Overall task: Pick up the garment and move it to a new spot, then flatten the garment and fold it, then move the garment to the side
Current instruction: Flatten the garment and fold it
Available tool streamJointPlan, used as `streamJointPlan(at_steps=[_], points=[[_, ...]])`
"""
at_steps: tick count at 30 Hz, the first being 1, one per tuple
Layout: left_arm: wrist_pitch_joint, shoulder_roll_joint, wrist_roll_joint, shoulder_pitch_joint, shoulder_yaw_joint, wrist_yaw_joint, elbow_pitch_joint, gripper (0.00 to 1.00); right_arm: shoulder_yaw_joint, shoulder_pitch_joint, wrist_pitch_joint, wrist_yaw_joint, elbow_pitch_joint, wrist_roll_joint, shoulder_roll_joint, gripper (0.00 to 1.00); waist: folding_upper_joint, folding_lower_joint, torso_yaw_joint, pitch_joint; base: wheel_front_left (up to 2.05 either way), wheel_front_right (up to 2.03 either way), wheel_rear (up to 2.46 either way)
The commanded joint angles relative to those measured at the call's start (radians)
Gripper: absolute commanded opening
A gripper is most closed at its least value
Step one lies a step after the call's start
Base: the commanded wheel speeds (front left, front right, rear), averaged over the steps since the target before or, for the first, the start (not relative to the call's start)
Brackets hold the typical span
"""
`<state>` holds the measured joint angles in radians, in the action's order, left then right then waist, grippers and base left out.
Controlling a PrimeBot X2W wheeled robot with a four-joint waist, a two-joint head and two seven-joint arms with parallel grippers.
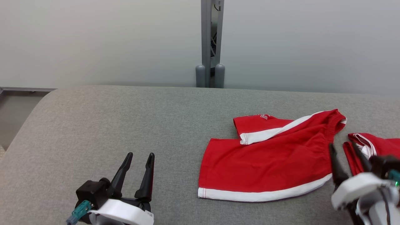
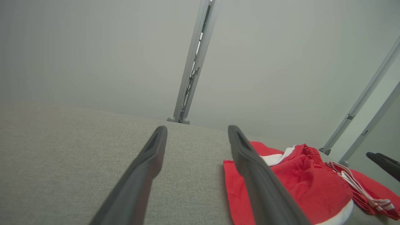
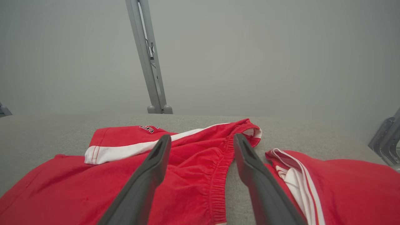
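1. The red shorts [image 1: 265, 162] lay right of centre on the grey table [image 1: 125, 118].
2. The left gripper [image 1: 140, 154] hovered well apart, fingers wide, empty.
3. The right gripper [image 1: 342, 145] hung by their waistband, fingers wide, empty.

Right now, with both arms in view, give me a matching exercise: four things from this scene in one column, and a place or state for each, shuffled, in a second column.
Things
1. left gripper
2. right gripper
3. red shorts
4. grey post

Places or states
A. upright behind the far edge of the table
B. open over bare table, away from any cloth
C. open at the elastic-waist end of the shorts
D. lying on the table, white band along the near edge

Pairs: 1-B, 2-C, 3-D, 4-A
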<state>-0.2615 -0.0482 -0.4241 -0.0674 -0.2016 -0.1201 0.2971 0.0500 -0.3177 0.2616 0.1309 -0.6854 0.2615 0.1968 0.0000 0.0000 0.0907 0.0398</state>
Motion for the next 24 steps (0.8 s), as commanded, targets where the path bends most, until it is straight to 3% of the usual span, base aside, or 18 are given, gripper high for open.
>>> streamJointPlan(at_steps=[1, 7, 17, 24], points=[[-0.004, -0.005, -0.005, 0.013, 0.01, 0.005, -0.006, 1.0, 0.014, 0.068, 0.005, 0.0, 0.069, 0.016, -0.002, 1.0, 0.0, 0.0, -0.013, -0.001, 0.0, 0.0, 0.0], [-0.004, -0.004, -0.013, 0.03, 0.03, 0.007, 0.002, 1.0, 0.003, 0.262, 0.005, 0.0, 0.219, 0.031, -0.032, 1.0, 0.0, 0.0, -0.03, -0.005, 0.0, 0.0, 0.0], [-0.004, -0.005, -0.01, 0.037, 0.033, 0.002, 0.021, 1.0, -0.023, 0.276, 0.005, 0.0, 0.231, 0.012, -0.039, 1.0, 0.0, 0.0, -0.034, -0.004, 0.0, 0.0, 0.0], [-0.004, -0.005, -0.038, 0.014, -0.093, -0.01, 0.114, 1.0, -0.043, 0.25, 0.005, 0.0, 0.22, 0.004, -0.03, 1.0, 0.0, 0.0, -0.025, -0.019, 0.0, 0.0, 0.0]])
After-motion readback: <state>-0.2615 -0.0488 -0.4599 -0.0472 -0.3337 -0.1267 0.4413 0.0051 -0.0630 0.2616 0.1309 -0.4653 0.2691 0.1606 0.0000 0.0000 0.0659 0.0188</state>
